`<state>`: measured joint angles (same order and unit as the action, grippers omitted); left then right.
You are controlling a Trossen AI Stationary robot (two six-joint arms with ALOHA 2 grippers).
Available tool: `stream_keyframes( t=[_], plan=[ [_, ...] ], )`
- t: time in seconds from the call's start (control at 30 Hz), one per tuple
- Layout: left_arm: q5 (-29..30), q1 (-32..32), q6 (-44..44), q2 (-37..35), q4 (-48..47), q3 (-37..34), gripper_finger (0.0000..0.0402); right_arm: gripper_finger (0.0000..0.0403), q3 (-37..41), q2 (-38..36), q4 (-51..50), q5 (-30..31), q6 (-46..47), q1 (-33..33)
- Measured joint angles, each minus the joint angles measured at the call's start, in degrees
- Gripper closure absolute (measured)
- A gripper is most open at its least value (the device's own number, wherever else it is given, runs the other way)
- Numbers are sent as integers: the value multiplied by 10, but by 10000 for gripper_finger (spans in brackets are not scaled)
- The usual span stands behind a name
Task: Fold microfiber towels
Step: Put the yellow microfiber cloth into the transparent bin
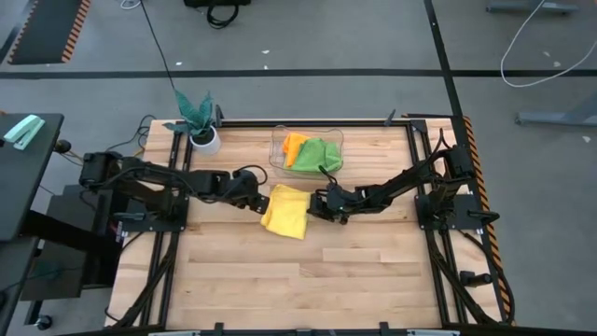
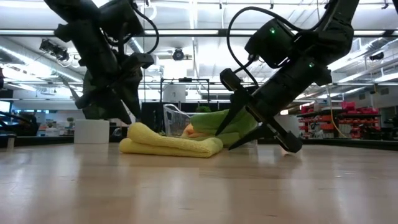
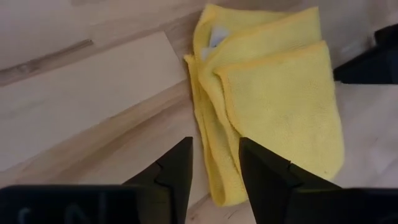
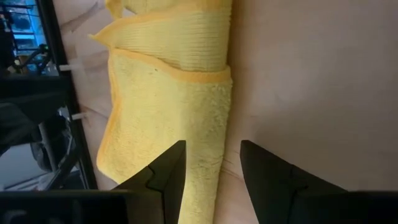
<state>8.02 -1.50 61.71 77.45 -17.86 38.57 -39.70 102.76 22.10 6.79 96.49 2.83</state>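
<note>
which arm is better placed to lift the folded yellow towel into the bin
Probably the right. Its gripper sits open at the yellow towel's edge, directly below the clear bin. The left gripper is equally close but farther from the bin.

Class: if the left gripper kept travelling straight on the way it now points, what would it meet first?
Most likely the folded yellow microfiber towel: the left gripper, fingers open, points at its near edge on the wooden table. Depth is unclear.

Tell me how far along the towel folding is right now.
Done, it seems: the yellow towel lies folded in layers on the table. In hand: nothing; the left gripper and right gripper flank it, jaws open and empty. Left: the orange towel and a green towel sit bunched in the clear bin.
</note>
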Motion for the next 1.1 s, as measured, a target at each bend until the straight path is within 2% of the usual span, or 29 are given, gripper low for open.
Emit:
stream_keyframes(
  t=[0.37, 0.5, 0.63, 0.9, 1.1],
  plan=[
    [-53, -26, -15, 65, 5, 0, 246, 243, -13, 28, 13, 3, 29, 8],
    [-55, -28, -15, 69, 19, 0, 240, 243, -43, 44, 7, -2, 7, 8],
    [-83, -41, -15, 69, 55, 0, 237, 243, -87, 76, 2, -17, -14, 5],
    [-117, -61, -25, 108, 38, 0, 237, 243, -177, 150, -3, -64, -47, 6],
    [-130, -61, -39, 123, 46, 3, 237, 243, -188, 146, -46, -72, -72, 7]
  ],
)
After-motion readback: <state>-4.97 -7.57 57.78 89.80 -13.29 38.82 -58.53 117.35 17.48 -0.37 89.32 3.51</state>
